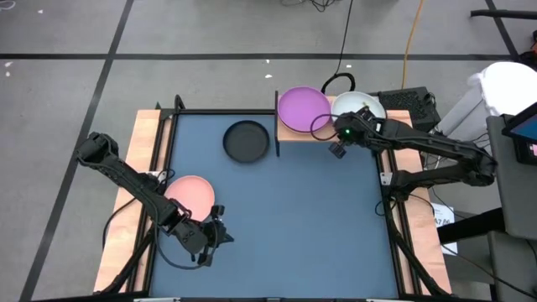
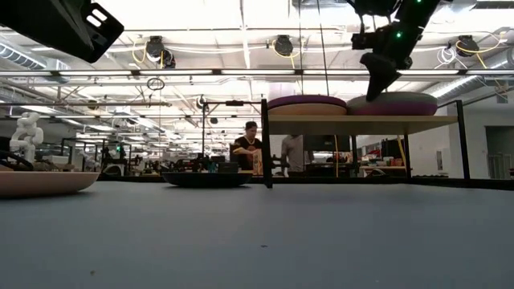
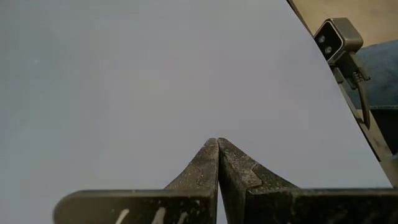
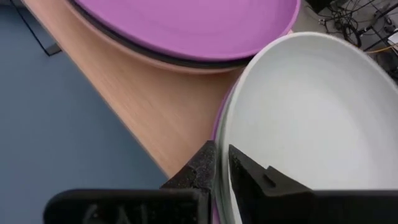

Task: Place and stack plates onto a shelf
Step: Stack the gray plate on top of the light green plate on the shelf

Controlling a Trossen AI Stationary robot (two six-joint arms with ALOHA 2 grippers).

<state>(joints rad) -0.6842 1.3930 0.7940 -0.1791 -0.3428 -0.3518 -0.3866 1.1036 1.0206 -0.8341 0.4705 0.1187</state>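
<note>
On the shelf [image 1: 294, 132] at the far edge of the blue surface [image 1: 285, 210], a purple plate [image 1: 303, 109] tops one stack and a whitish plate [image 1: 359, 107] tops the other; the right tool [image 4: 221, 163] has its fingers slightly parted astride the whitish plate's near rim. A dark grey plate [image 1: 247, 140] lies just beside the shelf and a pink plate [image 1: 191, 195] lies near the left tool [image 3: 218, 163], pressed together and holding nothing.

Shelf [image 1: 289, 132]: light-wood board at table's far edge, 2 stacks on it. Purple plate [image 1: 303, 108] tops one, whitish plate [image 1: 362, 107] tops the other. Dark grey plate [image 1: 246, 140] flat beside shelf. Pink plate [image 1: 193, 195] flat, near-left.
</note>
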